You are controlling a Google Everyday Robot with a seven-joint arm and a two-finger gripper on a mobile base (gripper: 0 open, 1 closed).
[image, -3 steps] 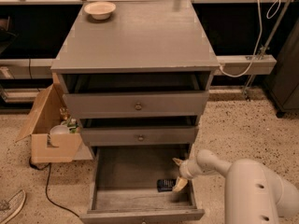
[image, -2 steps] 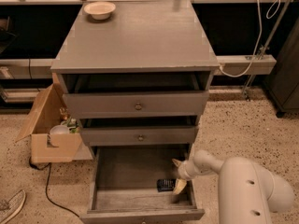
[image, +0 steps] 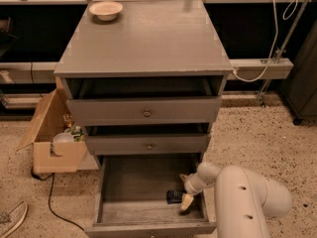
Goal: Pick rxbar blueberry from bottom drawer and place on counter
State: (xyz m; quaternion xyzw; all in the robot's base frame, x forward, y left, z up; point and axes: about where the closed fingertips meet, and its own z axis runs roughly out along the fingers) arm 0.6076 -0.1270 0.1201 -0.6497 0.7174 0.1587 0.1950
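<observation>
The bottom drawer (image: pixel 124 214) is pulled out wide, showing its worn grey floor. On that floor at the right lies the rxbar blueberry (image: pixel 174 196), a small dark navy bar. My gripper (image: pixel 186 201) reaches down into the drawer from the right on a white arm, its cream fingers just right of the bar and touching or nearly touching its end. The counter (image: pixel 148 38) is the flat grey top of the cabinet, far above the gripper.
A cream bowl (image: pixel 106 10) sits at the counter's back left corner. Two shallower knobbed drawers (image: pixel 146 112) above are partly open. An open cardboard box (image: pixel 54 143) with items stands on the floor to the left. A cable (image: pixel 54 207) runs across the speckled floor.
The arm has shifted slightly left toward the bar inside the bottom drawer. The bar lies where it was.
</observation>
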